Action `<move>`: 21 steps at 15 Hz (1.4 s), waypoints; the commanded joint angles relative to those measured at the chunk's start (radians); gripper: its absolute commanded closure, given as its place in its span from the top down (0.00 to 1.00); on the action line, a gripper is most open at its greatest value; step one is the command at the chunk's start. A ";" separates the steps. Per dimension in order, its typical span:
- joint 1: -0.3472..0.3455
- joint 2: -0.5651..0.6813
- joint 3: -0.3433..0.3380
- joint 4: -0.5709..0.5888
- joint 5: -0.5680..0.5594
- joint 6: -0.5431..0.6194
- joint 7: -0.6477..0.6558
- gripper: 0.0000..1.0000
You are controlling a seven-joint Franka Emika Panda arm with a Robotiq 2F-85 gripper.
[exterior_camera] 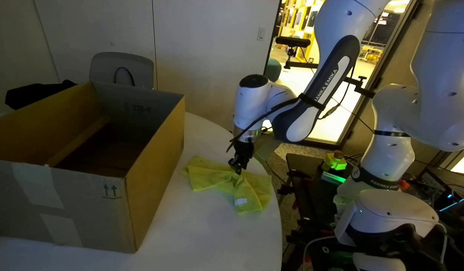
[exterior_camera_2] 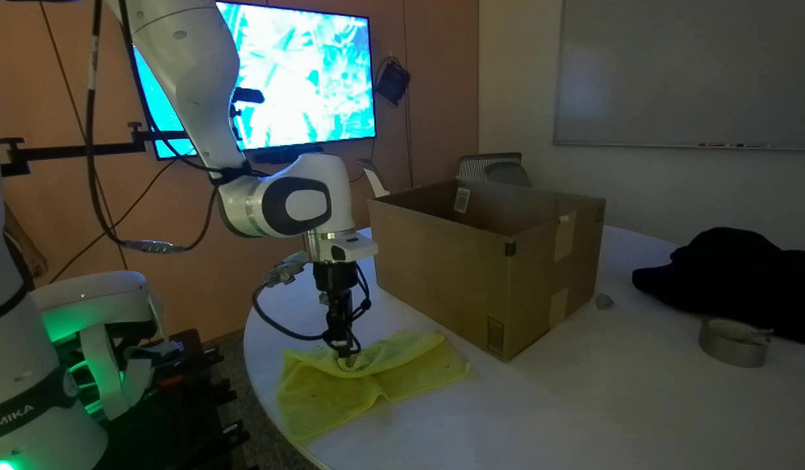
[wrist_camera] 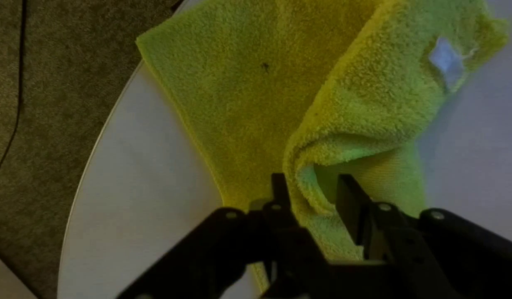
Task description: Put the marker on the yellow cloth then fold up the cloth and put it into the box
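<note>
The yellow cloth [exterior_camera: 211,180] lies on the round white table near its edge. In an exterior view [exterior_camera_2: 415,382] and the wrist view [wrist_camera: 235,95] part of it is folded over, with a raised, curled edge. My gripper [exterior_camera: 237,168] points down at the middle of the cloth, low over it; it also shows in an exterior view [exterior_camera_2: 347,352]. In the wrist view the gripper's fingers [wrist_camera: 312,177] are apart, with the curled cloth edge between them, not clamped. The open cardboard box [exterior_camera: 156,173] stands beside the cloth, also in an exterior view [exterior_camera_2: 441,267]. The marker is not visible.
The white table [exterior_camera: 213,237] ends close beside the cloth, with carpet below. The box's tall walls rise near the gripper. A roll of tape [exterior_camera_2: 734,343], a black garment [exterior_camera_2: 735,284] and a small grey lump [exterior_camera_2: 603,301] lie beyond the box. A chair [exterior_camera: 122,69] stands behind.
</note>
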 commanded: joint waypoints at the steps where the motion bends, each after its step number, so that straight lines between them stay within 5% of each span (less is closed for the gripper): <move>1: -0.025 -0.039 0.016 -0.034 -0.013 0.008 0.038 0.68; 6: -0.041 -0.062 0.028 -0.077 -0.006 0.013 0.009 1.00; 13: -0.124 -0.113 0.104 -0.225 0.107 0.138 -0.203 1.00; 14: -0.144 -0.055 0.137 -0.159 0.181 0.130 -0.274 1.00; 21: -0.204 -0.062 0.210 -0.167 0.432 0.091 -0.545 1.00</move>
